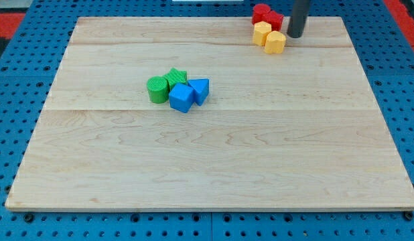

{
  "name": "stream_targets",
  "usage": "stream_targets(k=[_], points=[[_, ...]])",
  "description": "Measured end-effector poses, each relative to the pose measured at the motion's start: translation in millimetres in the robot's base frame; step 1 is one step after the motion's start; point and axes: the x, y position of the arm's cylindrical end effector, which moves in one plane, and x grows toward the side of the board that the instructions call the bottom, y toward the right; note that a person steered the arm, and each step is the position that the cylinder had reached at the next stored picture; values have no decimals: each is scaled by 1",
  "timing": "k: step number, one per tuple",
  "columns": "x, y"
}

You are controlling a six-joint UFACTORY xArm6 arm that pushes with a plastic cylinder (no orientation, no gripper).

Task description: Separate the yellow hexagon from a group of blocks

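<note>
The yellow hexagon (pixel 275 41) lies near the view's top right, at the lower left of a tight group. It touches a second yellow block (pixel 261 31) of unclear shape. Two red blocks (pixel 262 12) (pixel 274 21) sit just above them. My tip (pixel 295 36) is right beside this group on its right, a little up and right of the yellow hexagon and next to the lower red block. I cannot tell if it touches either.
A second group sits left of the board's middle: a green cylinder (pixel 156 89), a green star (pixel 177 77), a blue cube (pixel 181 98) and another blue block (pixel 199 90). The wooden board (pixel 214 167) lies on a blue pegboard; its top edge runs behind the red blocks.
</note>
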Motion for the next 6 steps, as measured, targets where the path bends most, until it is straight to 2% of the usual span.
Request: stream_targets(k=[1, 3, 5, 6], points=[[-56, 38], [-57, 25], [-12, -24], [-9, -38]])
